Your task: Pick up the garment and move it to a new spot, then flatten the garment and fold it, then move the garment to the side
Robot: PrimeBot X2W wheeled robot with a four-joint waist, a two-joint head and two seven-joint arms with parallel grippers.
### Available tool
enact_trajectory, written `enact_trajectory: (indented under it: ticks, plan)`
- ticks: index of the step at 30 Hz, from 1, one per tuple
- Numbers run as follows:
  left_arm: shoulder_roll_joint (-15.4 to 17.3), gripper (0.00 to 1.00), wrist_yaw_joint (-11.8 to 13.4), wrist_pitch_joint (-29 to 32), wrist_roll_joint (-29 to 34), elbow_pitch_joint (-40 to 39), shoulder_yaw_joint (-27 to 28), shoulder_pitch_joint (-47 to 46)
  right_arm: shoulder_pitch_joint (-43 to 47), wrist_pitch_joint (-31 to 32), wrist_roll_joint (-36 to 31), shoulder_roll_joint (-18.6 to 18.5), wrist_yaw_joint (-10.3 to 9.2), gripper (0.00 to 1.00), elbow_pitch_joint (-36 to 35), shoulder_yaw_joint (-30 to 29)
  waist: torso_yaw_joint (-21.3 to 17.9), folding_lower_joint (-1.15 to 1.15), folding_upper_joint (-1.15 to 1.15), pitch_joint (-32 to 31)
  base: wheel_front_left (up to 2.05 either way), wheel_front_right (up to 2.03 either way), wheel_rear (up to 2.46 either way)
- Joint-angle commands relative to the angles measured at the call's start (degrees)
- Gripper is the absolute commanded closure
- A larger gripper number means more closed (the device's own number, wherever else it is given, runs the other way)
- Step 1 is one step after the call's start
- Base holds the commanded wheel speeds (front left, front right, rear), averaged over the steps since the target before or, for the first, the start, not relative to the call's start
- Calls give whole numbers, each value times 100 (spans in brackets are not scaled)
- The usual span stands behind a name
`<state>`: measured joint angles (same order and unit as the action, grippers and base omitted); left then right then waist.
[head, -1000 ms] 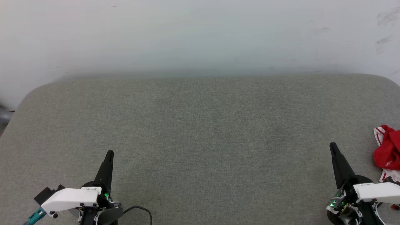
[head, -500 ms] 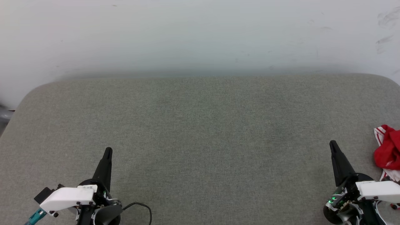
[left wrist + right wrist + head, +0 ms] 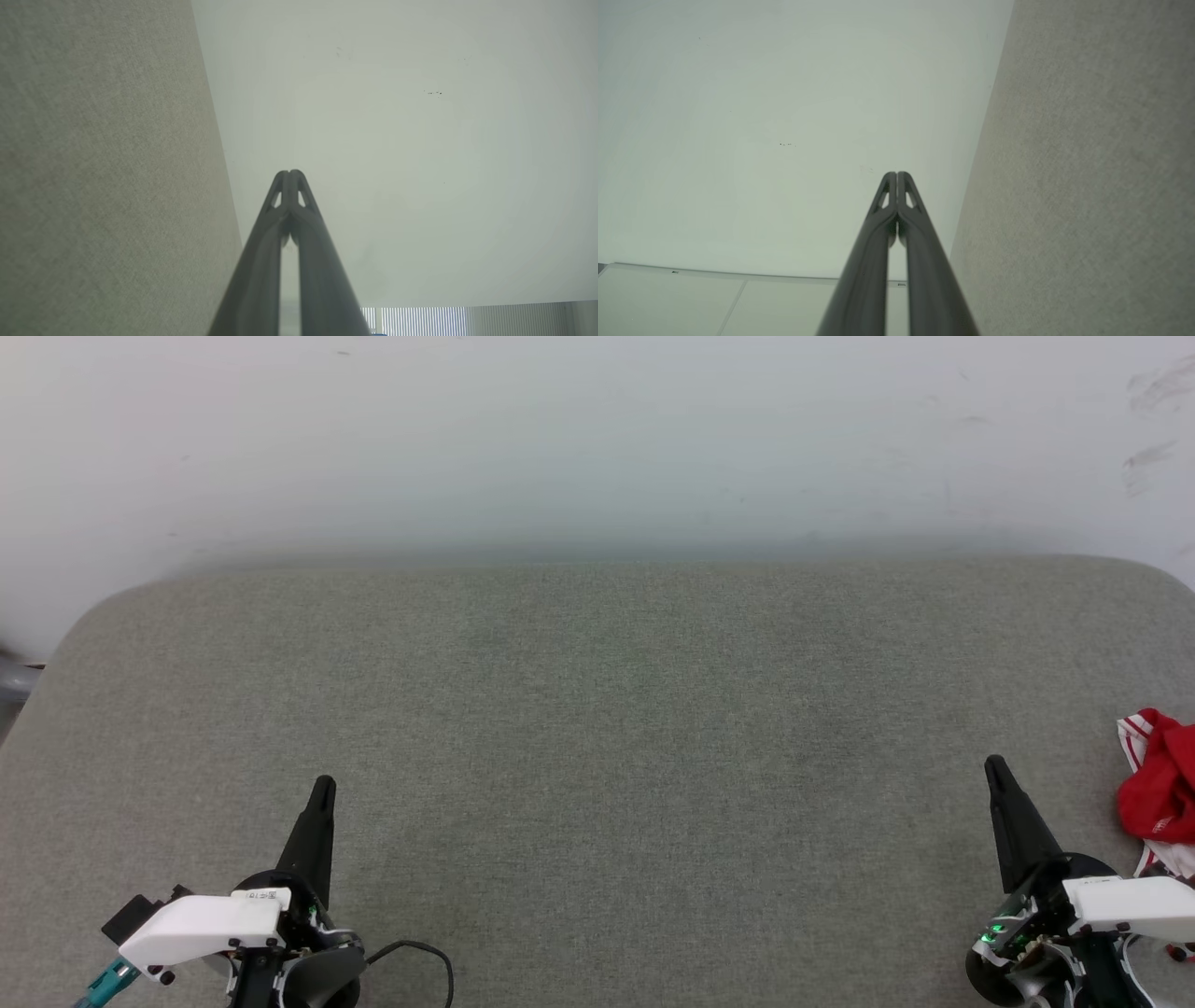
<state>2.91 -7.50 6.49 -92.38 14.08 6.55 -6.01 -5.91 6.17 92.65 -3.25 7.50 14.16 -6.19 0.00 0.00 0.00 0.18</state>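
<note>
The left gripper (image 3: 323, 790) is seen fully closed at the near left of the grey surface (image 3: 597, 728); its fingertips are pressed together and nothing is held between them. The right gripper (image 3: 995, 769) is likewise closed and empty at the near right. The garment (image 3: 1156, 795) is seen crumpled at the surface's right edge, near the right gripper, untouched by its fingers.

Pad (image 3: 597, 728): grey woven fabric, rounded far corners — broad and flat.
Wall (image 3: 597, 439): pale and plain, rising right behind the pad.
Scuffs (image 3: 1158, 392): dark smudges on the wall's upper right.
Slats (image 3: 467, 319): thin vertical lines — a strip low in the left wrist view.
</note>
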Motion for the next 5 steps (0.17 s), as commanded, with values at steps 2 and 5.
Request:
enact_trajectory:
  ticks: [2,5]
  plan:
    - [-14,100,-14,31,-5,2,17,-48,-67,21,-4,27,-2,100,6,-11,0,0,0,0,0,0,0]
    - [-14,100,-14,30,-5,2,17,-48,-67,23,-7,28,-2,100,7,-13,0,0,0,0,0,0,0]
